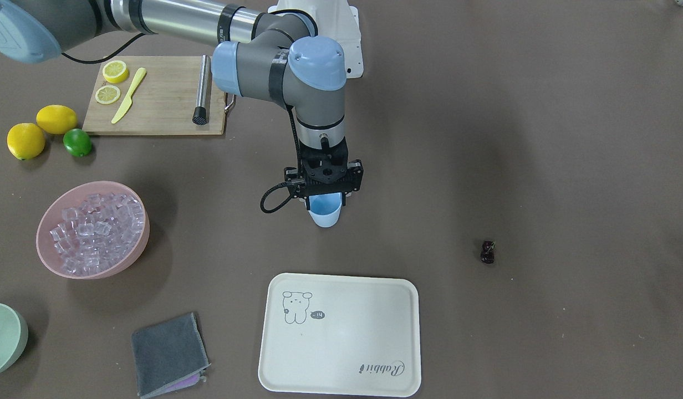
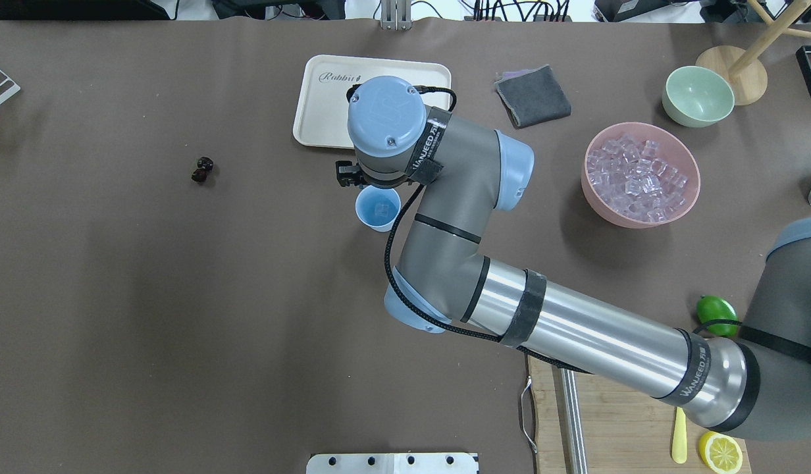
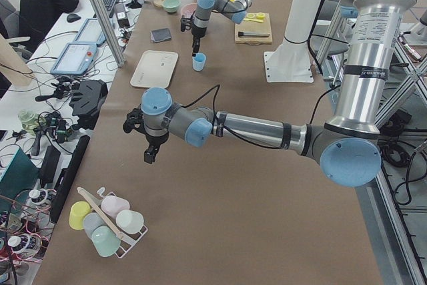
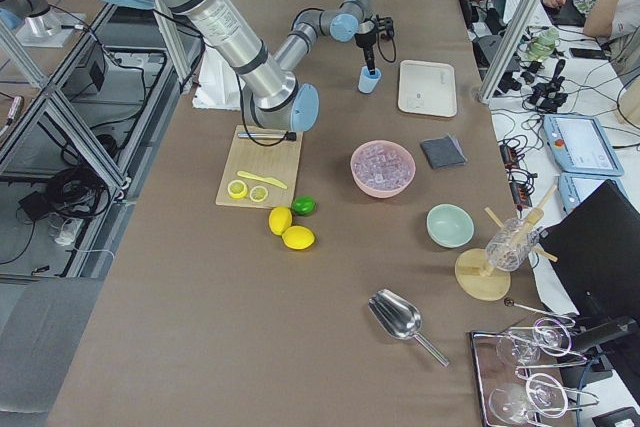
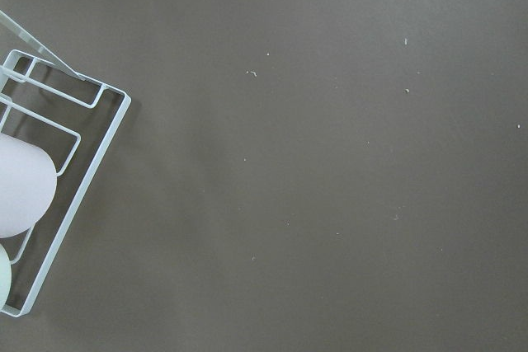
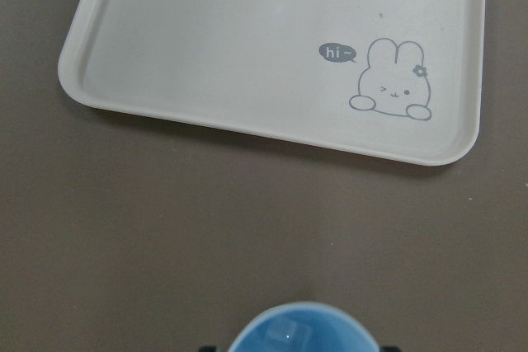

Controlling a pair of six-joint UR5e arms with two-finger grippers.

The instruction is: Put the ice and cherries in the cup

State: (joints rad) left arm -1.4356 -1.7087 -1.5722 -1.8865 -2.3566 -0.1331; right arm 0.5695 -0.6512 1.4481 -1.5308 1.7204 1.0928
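Observation:
The light blue cup (image 1: 326, 213) stands upright on the brown table; in the overhead view (image 2: 378, 208) one clear ice cube lies in it. My right gripper (image 1: 326, 195) hangs straight above the cup, fingers spread to either side of the rim, holding nothing. The right wrist view shows the cup's rim (image 6: 301, 331) and the ice cube inside at its bottom edge. More ice (image 1: 95, 227) fills the pink bowl (image 2: 593, 191). The dark cherries (image 1: 488, 252) lie alone on the table, also in the overhead view (image 2: 202, 169). My left gripper (image 3: 148, 155) hovers over bare table far from the cup; I cannot tell its state.
A cream tray (image 1: 341, 354) lies just beyond the cup. A grey cloth (image 1: 167, 354) and a pale green bowl (image 1: 3, 338) lie near the pink bowl. A cutting board (image 1: 158, 100) holds lemon slices, a knife and a muddler. A wire cup rack (image 5: 49, 204) is under my left wrist.

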